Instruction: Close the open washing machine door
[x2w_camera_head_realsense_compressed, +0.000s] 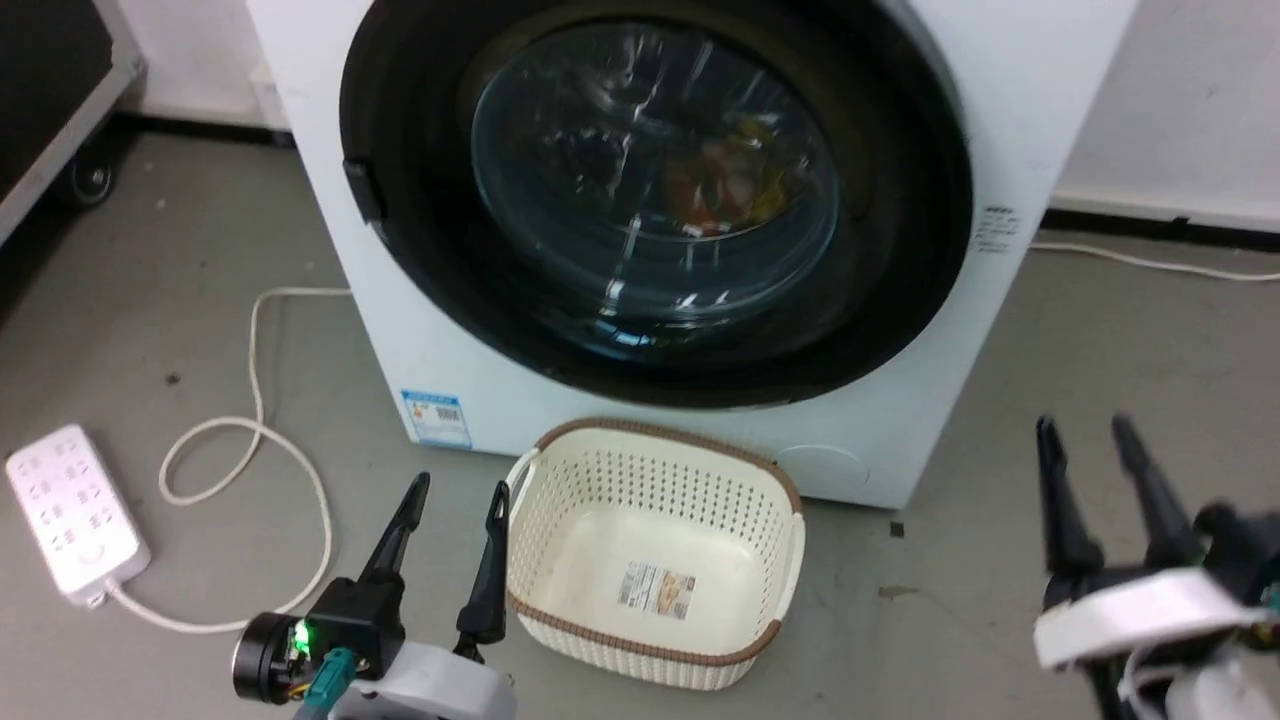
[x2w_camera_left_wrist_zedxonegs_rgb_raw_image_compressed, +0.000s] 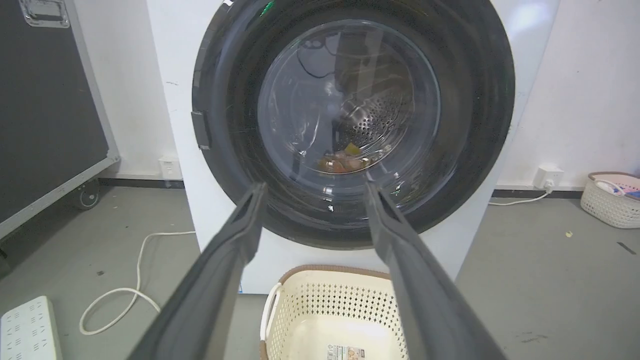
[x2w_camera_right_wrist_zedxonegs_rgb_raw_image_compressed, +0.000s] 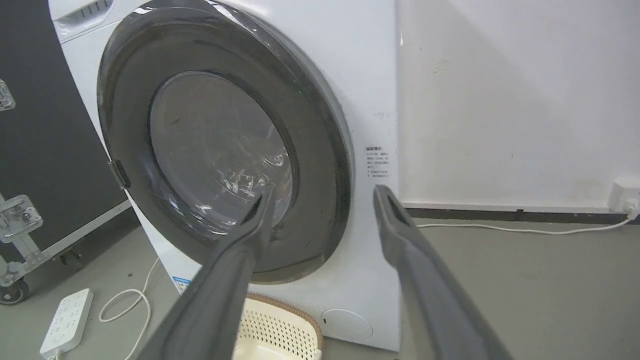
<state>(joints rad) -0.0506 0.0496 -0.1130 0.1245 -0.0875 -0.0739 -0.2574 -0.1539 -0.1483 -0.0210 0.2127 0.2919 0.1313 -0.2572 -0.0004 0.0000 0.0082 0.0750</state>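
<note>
Where the head view looks down, the washing machine door lies shut against the white machine front, a wide black rim around bulging clear glass; left gripper and right gripper both spread, empty. Left wrist view: coloured items show through the glass. Right wrist view: rim flush with the front.

A grey floor meets a white wall along a dark skirting strip. At the left stands a black wheeled case with metal edging. A white power strip lies on the floor, its pale cord looping beside it. A cream plastic basket sits nearby, and a wall socket holds a plug.
</note>
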